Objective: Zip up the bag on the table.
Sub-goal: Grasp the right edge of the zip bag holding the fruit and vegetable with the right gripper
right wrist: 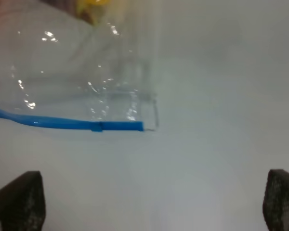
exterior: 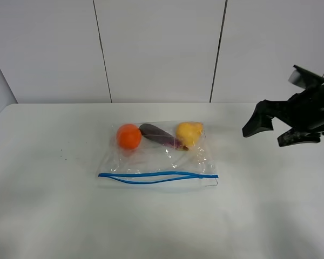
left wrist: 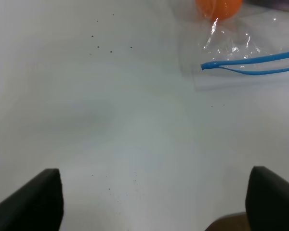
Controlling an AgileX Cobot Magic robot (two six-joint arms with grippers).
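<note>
Right end effector [exterior: 274, 132] hangs at the right edge of the high frame, well clear of the bag [exterior: 157, 156], jaws spread wide and gripping nothing. Over to the left end effector [left wrist: 151, 202]: out of the high shot, but its own camera shows both dark fingers [left wrist: 31, 202] far apart, released, with only bare white surface [exterior: 43, 216] between them.

And the bag lies flat at the centre of the frame, clear and crinkly. An orange [exterior: 128, 136], a purple eggplant [exterior: 161, 135] and a yellow fruit [exterior: 189, 132] are lined up along its far side. The blue zipper strip [exterior: 157, 176] runs along the near edge, its two lines bowed apart in the middle and meeting at both ends.

That surface is plain white and fills the lower half of the picture, with a few dark specks [exterior: 62, 156] left of the bag. Behind it, pale wall panels [exterior: 156, 48] cross the top, split by thin dark vertical seams.
</note>
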